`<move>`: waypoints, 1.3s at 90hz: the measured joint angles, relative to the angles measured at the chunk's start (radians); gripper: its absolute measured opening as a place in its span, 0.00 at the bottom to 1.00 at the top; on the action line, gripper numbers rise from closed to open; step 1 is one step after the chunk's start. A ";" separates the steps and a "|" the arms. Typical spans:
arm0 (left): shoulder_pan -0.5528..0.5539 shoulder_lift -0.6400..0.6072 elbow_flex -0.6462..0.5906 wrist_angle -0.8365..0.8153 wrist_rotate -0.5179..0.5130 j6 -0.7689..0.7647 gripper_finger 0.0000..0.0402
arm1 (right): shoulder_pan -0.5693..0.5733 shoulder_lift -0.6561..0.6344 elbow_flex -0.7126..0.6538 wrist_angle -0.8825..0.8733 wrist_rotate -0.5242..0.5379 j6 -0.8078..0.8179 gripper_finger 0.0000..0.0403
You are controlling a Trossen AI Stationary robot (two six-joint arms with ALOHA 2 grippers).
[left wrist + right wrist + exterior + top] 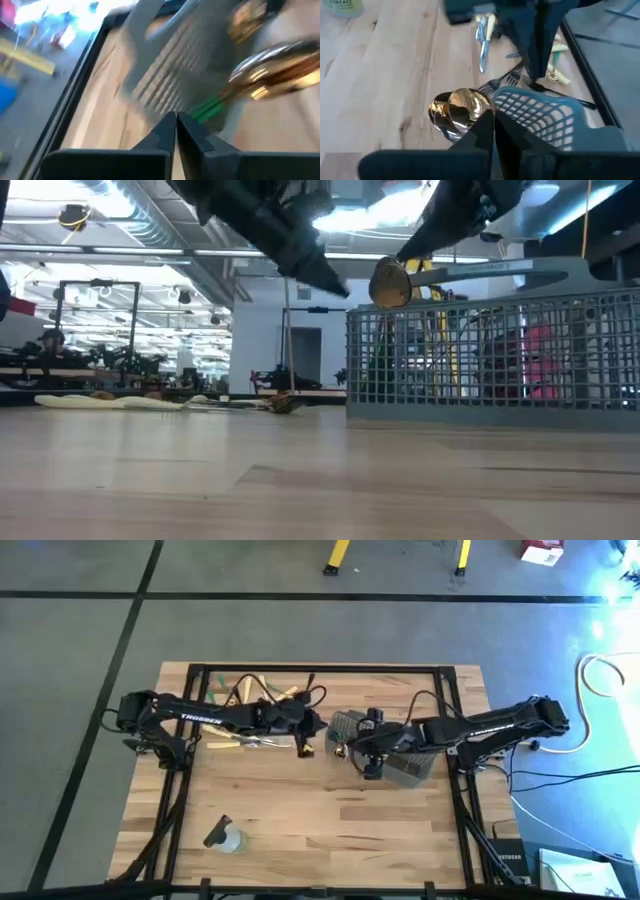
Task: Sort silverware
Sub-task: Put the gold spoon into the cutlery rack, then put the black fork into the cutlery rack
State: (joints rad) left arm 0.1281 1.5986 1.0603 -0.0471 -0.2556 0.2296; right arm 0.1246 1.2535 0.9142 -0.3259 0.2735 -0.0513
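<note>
Gold and shiny, a spoon [388, 282] stands in the grey wire basket [500, 360] on the bench [320, 830], its bowl above the rim, so my guess is the next move is to go back for more silverware. The left gripper [176, 120] is closed and empty beside the basket — more silverware [250, 690] lies behind it. The spoon's green handle reaches down into the basket — but I cannot tell which slot it is in.

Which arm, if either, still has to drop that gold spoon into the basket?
Neither. The right gripper is shut and empty beside the gold spoon, which stands in the basket. The left gripper is shut and empty beside it.
</note>
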 joint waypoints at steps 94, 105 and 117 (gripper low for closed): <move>0.194 0.202 -0.011 -0.394 0.182 0.380 0.00 | 0.000 -0.047 0.000 -0.104 -0.042 0.043 0.00; 0.185 0.204 -0.011 -0.370 0.201 0.392 0.02 | 0.000 -0.047 0.000 -0.105 -0.078 0.043 0.00; 0.165 0.204 -0.011 -0.357 0.188 0.425 0.12 | 0.000 -0.047 0.000 -0.105 -0.083 0.043 0.00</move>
State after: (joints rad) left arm 0.2936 1.8023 1.0489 -0.4038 -0.0678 0.6550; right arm 0.1242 1.2060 0.9146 -0.4313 0.1902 -0.0078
